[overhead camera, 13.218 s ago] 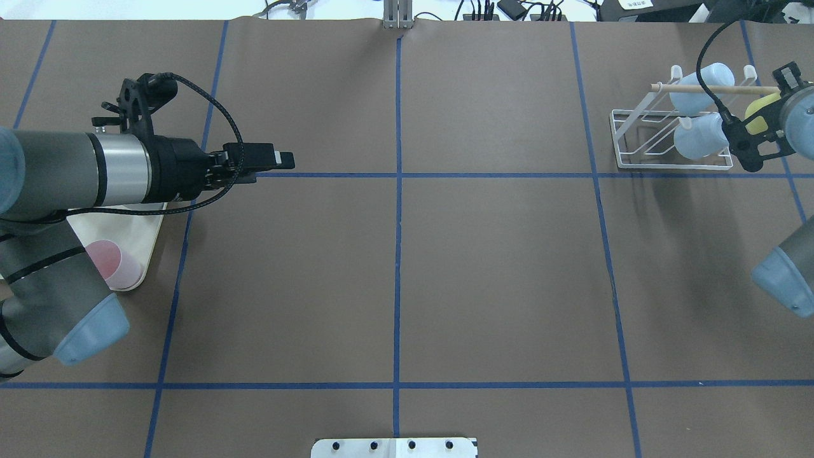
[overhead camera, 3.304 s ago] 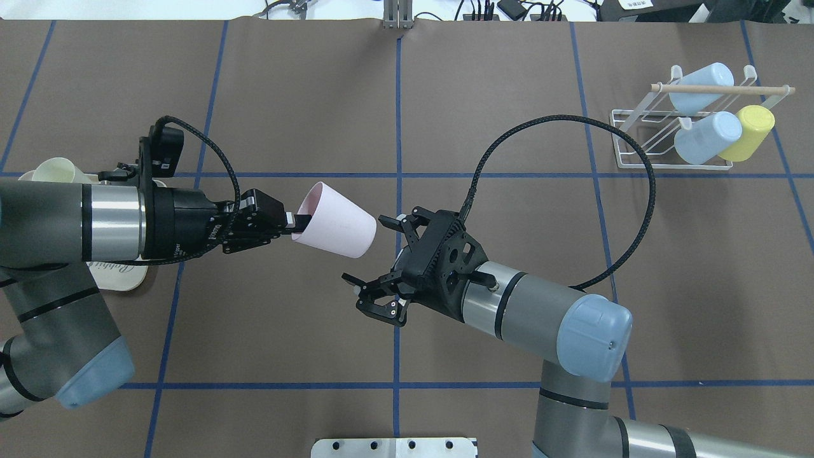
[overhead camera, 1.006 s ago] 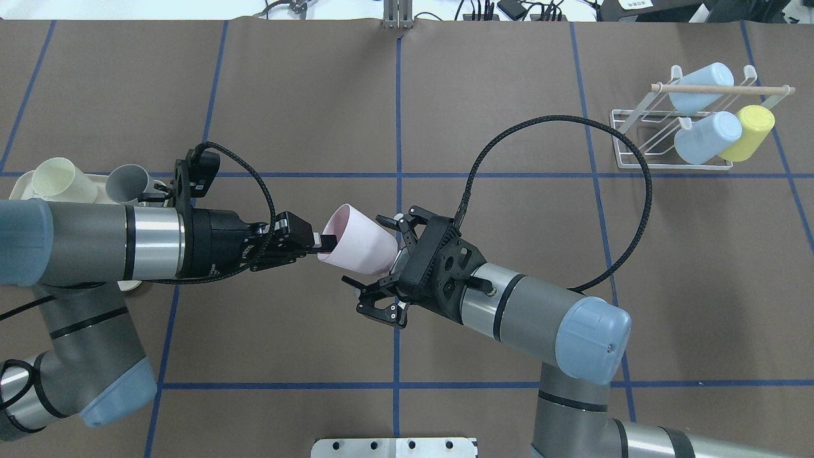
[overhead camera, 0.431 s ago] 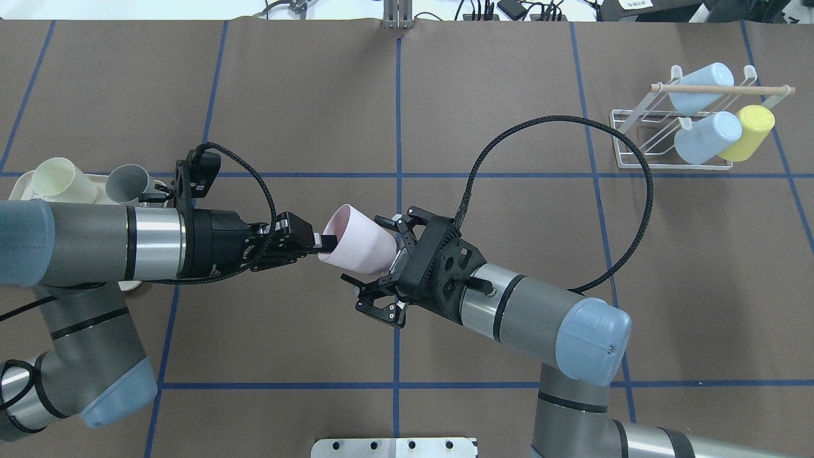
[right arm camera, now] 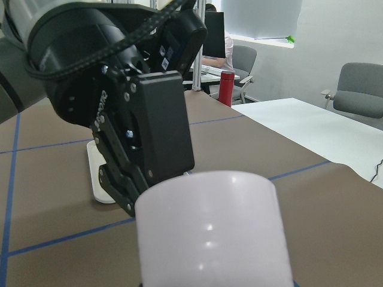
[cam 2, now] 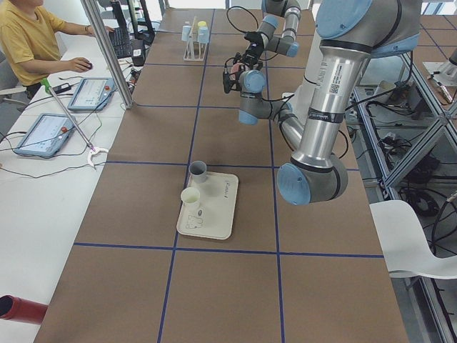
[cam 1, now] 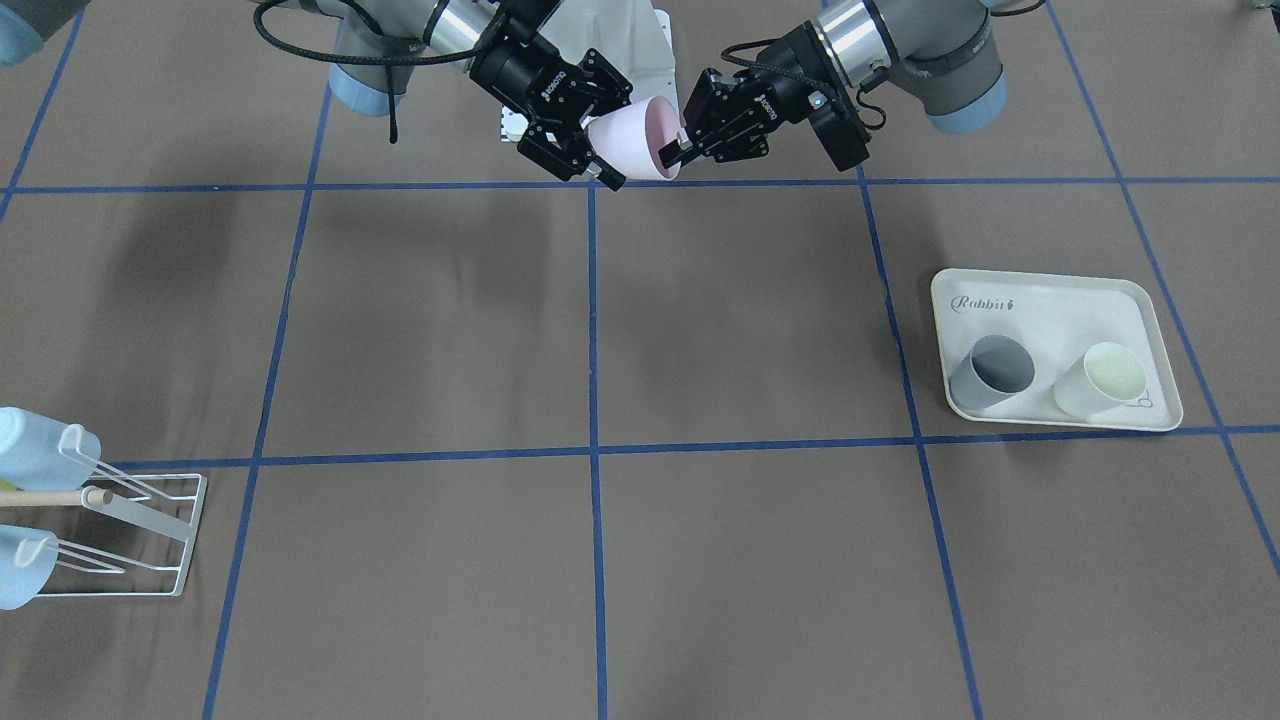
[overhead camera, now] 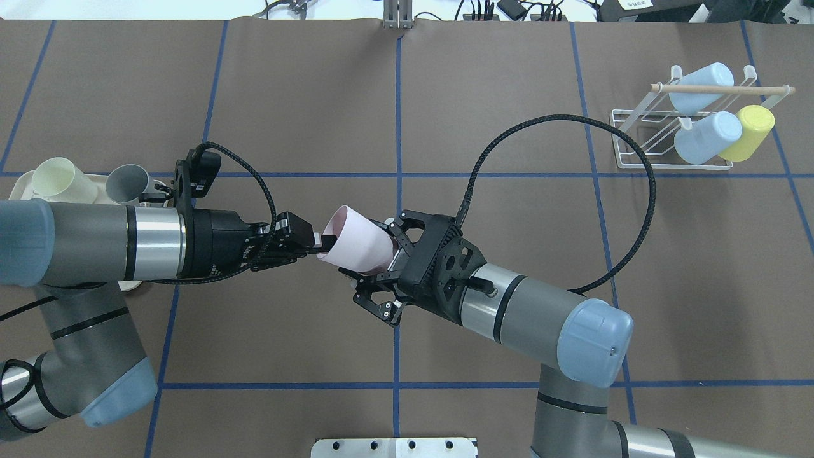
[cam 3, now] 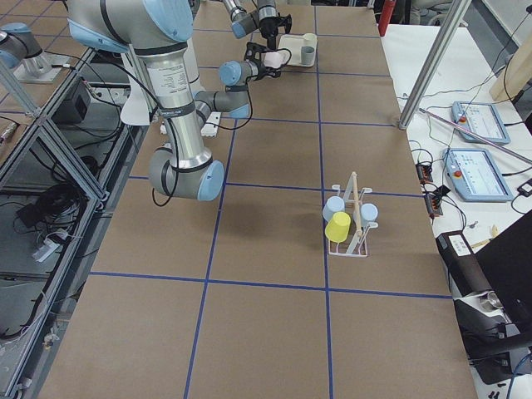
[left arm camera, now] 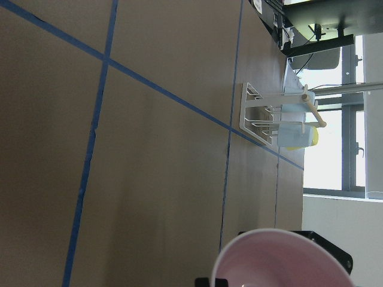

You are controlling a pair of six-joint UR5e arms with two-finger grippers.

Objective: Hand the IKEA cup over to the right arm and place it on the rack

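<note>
The pink IKEA cup [overhead camera: 353, 238] hangs on its side above the table's middle, held by my left arm. My left gripper [overhead camera: 325, 242] is shut on its rim, one finger inside the mouth. My right gripper [overhead camera: 367, 248] has its two fingers closing around the cup's base end. The right wrist view shows the cup's base [right arm camera: 209, 233] close up, with the left gripper's black body behind it. The white wire rack [overhead camera: 636, 137] with its wooden rod stands at the far right and carries two light blue cups and a yellow one.
A cream tray [cam 1: 1040, 300] on the robot's left holds a grey cup [cam 1: 990, 370] and a cream cup [cam 1: 1100, 380]. A black cable loops up from my right wrist. In the exterior left view a person [cam 2: 28, 36] sits at a side table.
My right gripper's fingers have begun closing around the cup's base since 0.4 s ago. The left gripper and the cup have stayed where they were.
</note>
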